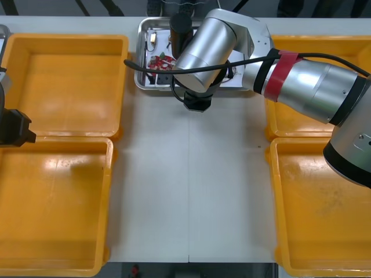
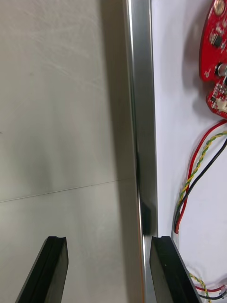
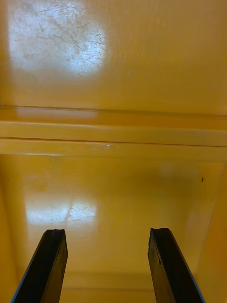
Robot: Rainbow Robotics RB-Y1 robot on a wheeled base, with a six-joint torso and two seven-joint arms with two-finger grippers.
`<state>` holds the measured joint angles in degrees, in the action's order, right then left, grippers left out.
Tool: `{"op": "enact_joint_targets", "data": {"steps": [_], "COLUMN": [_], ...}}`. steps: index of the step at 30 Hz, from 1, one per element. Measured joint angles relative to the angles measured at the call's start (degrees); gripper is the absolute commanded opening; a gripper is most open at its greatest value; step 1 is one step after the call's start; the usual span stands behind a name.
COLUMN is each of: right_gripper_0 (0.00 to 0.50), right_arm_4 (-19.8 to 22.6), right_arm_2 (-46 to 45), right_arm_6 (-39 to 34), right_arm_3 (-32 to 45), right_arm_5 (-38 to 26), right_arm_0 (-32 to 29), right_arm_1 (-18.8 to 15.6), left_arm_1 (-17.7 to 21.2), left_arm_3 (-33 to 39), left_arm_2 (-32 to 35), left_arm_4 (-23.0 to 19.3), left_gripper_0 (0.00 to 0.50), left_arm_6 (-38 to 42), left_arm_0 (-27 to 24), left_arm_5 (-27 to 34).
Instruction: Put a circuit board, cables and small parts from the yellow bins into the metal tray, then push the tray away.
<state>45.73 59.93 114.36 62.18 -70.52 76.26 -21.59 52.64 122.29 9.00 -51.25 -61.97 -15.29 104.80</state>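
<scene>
The right arm (image 1: 301, 81) reaches across the metal tray (image 1: 142, 53) at 12 o'clock on the surface (image 1: 191, 191). It covers most of the tray, leaving bare only the end toward 9 o'clock and a strip of the near rim. A small pale item in the tray's 10 o'clock corner is too small to make out.

In the right wrist view the circuit board (image 2: 213, 52) is cut off at the picture's edge. It is round and red, with small dark and pale components on it. A twisted green and yellow cable, a red cable and a black cable (image 2: 208, 163) run from it across the tray's white inside. The rim is bright, shiny metal.

The tray is oblong, with its long axis running from 9 to 3 o'clock on the surface. Its near long rim faces 6 o'clock.

The right gripper (image 2: 109, 272) is wide open at that near rim and holds nothing. One finger is over the bare surface and the other stands just inside the rim, over the white lining.

The left gripper (image 3: 108, 272) is at 9 o'clock, also wide open and empty, above the meeting rims of the two left yellow bins (image 1: 69, 81).
</scene>
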Motion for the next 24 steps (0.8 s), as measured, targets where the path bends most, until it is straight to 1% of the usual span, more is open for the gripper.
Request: {"op": "enact_joint_targets", "data": {"steps": [7, 16, 19, 22, 24], "right_gripper_0": [0.500, 0.500, 0.500, 0.500, 0.500], "right_arm_4": [-0.6, -5.9, -7.8, -8.2, -8.3], "right_arm_2": [-7.8, -17.5, -21.1, -25.0, -27.3], "right_arm_6": [0.0, -0.4, -0.9, -3.1, -7.1], "right_arm_3": [8.0, 20.9, 26.3, 31.1, 34.1], "right_arm_5": [-9.8, -23.7, -29.6, -35.0, -38.3], "right_arm_0": [-2.7, -8.8, -11.8, -14.7, -16.2], "right_arm_1": [0.0, 0.0, 0.0, 0.0, 0.0], "left_arm_1": [0.0, 0.0, 0.0, 0.0, 0.0], "left_arm_3": [0.0, 0.0, 0.0, 0.0, 0.0], "left_arm_2": [0.0, 0.0, 0.0, 0.0, 0.0], "left_arm_4": [0.0, 0.0, 0.0, 0.0, 0.0], "left_gripper_0": [0.500, 0.500, 0.500, 0.500, 0.500], "left_arm_6": [0.0, 0.0, 0.0, 0.0, 0.0], "left_arm_0": [0.0, 0.0, 0.0, 0.0, 0.0], "left_arm_5": [0.0, 0.0, 0.0, 0.0, 0.0]}}
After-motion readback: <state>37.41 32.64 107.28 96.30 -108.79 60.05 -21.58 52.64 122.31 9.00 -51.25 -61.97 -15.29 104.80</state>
